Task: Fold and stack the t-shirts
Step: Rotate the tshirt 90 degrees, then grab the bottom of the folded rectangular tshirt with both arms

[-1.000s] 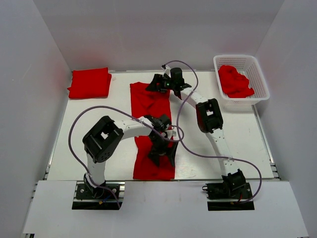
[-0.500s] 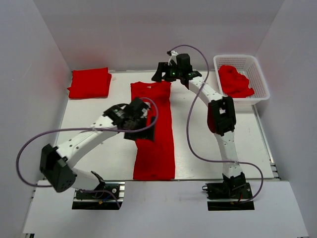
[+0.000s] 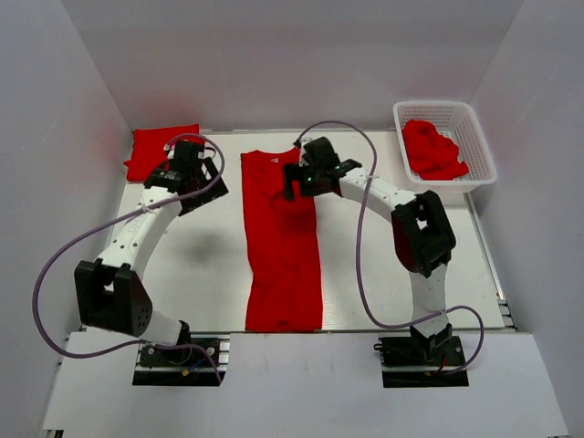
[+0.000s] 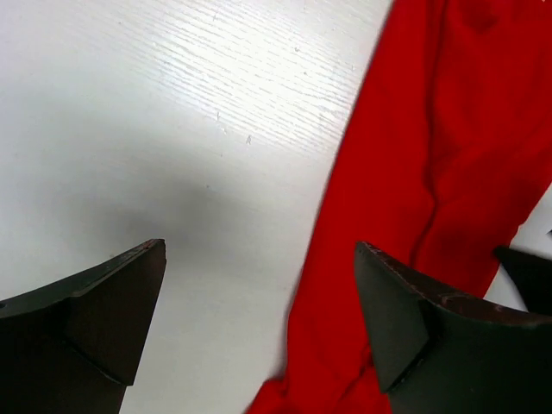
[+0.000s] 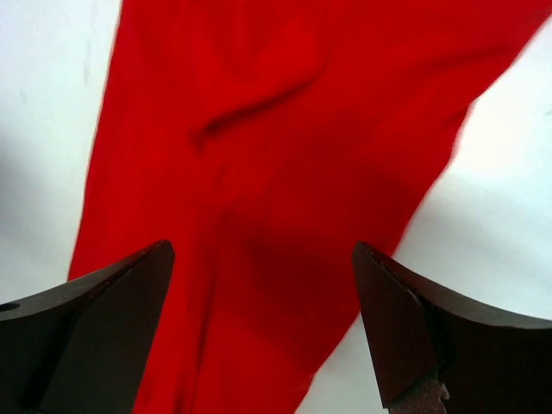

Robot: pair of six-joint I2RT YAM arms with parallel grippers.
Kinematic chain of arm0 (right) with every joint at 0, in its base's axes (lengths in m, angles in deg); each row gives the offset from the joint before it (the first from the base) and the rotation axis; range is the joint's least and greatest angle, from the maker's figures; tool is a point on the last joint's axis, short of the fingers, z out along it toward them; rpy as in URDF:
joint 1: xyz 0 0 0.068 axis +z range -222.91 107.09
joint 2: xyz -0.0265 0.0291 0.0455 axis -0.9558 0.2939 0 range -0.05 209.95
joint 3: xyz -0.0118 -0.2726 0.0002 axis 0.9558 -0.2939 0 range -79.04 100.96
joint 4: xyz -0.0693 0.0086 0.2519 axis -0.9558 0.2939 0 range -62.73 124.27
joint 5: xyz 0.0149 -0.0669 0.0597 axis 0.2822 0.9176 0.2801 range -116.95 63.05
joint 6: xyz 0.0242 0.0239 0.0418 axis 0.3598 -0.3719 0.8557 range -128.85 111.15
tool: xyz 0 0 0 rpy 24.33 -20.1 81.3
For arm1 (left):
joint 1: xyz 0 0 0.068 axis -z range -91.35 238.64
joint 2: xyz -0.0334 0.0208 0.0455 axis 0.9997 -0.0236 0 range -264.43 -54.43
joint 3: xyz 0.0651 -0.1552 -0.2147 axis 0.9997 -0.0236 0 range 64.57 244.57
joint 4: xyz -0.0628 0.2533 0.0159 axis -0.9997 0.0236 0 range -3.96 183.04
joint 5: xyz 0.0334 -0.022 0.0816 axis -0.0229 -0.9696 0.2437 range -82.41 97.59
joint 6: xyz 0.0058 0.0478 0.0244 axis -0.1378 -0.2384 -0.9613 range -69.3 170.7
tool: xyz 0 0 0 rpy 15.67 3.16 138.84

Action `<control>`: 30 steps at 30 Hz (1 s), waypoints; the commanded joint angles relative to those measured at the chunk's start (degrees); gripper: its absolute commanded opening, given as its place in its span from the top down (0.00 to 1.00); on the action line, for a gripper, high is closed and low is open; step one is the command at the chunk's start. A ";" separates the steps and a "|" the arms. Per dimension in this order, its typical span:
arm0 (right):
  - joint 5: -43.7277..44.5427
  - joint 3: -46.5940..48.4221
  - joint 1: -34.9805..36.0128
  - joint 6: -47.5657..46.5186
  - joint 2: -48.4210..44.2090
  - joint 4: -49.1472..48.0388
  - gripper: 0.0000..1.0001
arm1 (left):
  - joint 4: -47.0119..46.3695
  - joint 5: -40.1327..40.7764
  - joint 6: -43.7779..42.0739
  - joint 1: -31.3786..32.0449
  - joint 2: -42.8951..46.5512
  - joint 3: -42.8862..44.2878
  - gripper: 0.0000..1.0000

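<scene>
3 red t-shirts are showing. 1, the strip shirt, is lying folded lengthwise down the middle of the tabletop, collar end at the far side, w/ a few creases near the top. The folded shirt is sitting flat at the far-left corner. The crumpled shirt is lying inside the white basket at the far right.

The left hand is hanging over bare tabletop just beside the folded shirt, between it and the strip shirt. Its fingers are standing wide apart, gripping nothing; in its wrist view red cloth is filling the right side.

The right hand is hovering over the strip shirt's far end, twd its right edge. Its fingers are also standing apart, w/ red cloth showing between them. Whether the tips are touching the fabric is hard to tell; prob. just above it.
</scene>
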 commanded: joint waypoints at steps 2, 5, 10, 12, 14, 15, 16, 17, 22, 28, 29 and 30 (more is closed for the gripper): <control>5.10 1.61 4.47 0.48 0.82 3.61 0.10 | -4.82 -8.12 -1.39 -3.82 -2.14 -1.59 0.00; 8.61 4.87 6.84 2.15 4.07 4.58 0.10 | -4.82 -8.12 -1.39 -5.23 -1.44 -4.32 0.00; 13.35 12.06 8.25 6.10 11.79 6.68 0.10 | -4.29 -7.33 -1.92 -7.08 3.74 -9.06 0.00; 14.59 14.17 8.43 8.12 14.26 8.53 0.10 | -3.67 -6.72 -1.92 -7.08 6.19 -10.64 0.00; 17.30 17.33 8.34 9.27 17.25 10.37 0.10 | -2.36 -6.71 -2.44 -7.08 7.52 -11.44 0.00; 18.28 17.96 8.17 10.49 17.87 11.17 0.10 | -2.36 -6.71 -2.44 -7.08 7.53 -12.14 0.00; 19.68 20.58 7.99 10.85 20.05 11.52 0.10 | -1.57 -6.71 -2.97 -7.60 8.22 -12.15 0.00; 20.91 21.56 7.99 11.29 20.94 11.96 0.10 | -1.04 -6.01 -2.97 -7.61 8.23 -12.67 0.00; 25.66 33.66 7.37 8.06 31.28 14.60 0.10 | -0.95 -7.06 -2.97 -7.61 8.76 -14.52 0.00; 22.07 42.50 2.99 11.10 36.08 8.58 0.10 | -2.96 -12.67 -6.31 -8.14 3.77 -11.36 0.00; 22.33 40.49 2.55 11.55 35.55 6.88 0.10 | -2.97 -13.21 -6.83 -8.14 2.97 -11.36 0.00; 21.55 39.86 1.85 11.73 35.19 4.87 0.10 | -2.97 -13.74 -6.84 -8.14 2.17 -10.66 0.00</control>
